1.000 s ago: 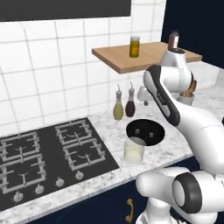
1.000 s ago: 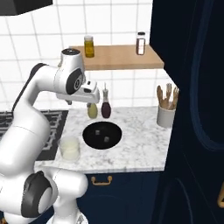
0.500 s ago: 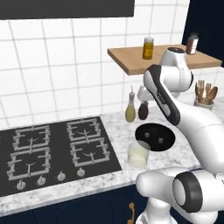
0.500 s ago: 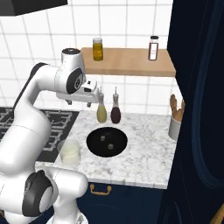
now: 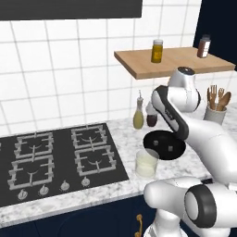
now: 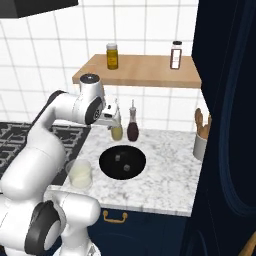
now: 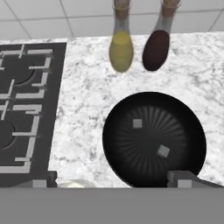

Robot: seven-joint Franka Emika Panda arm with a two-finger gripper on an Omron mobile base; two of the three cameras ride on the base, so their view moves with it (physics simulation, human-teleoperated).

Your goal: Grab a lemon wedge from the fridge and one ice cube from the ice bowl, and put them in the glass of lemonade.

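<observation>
1. The wide, shallow round black ice bowl (image 7: pixel 154 139) is sitting on the white-and-grey marbled counter (image 7: pixel 83 109), directly below the hand; in the hand view it is lying just ahead of and between the finger tips.
2. Two small pale ice cubes (image 7: pixel 163 151) are resting apart on the bowl's ribbed floor.
3. The short clear glass of pale yellow-green lemonade (image 6: pixel 80 174) is standing just beside the bowl, between it and the black gas hob (image 5: pixel 51 159); in the hand view its rim is barely peeking in at the bottom edge.
4. The white arm's two-finger gripper (image 6: pixel 111 118) is hanging above the counter, over the bowl's far rim, near the two bottles.
5. Its jaws are standing spread wide apart, holding and touching nothing.
6. A slim-necked bottle of yellow oil (image 7: pixel 120 50) and a slim-necked bottle of dark liquid (image 7: pixel 156 49) are standing side by side behind the bowl against the white tiled wall; their necks are being cut off in the hand view.
7. In the left base view the arm is hiding part of the bowl.
</observation>
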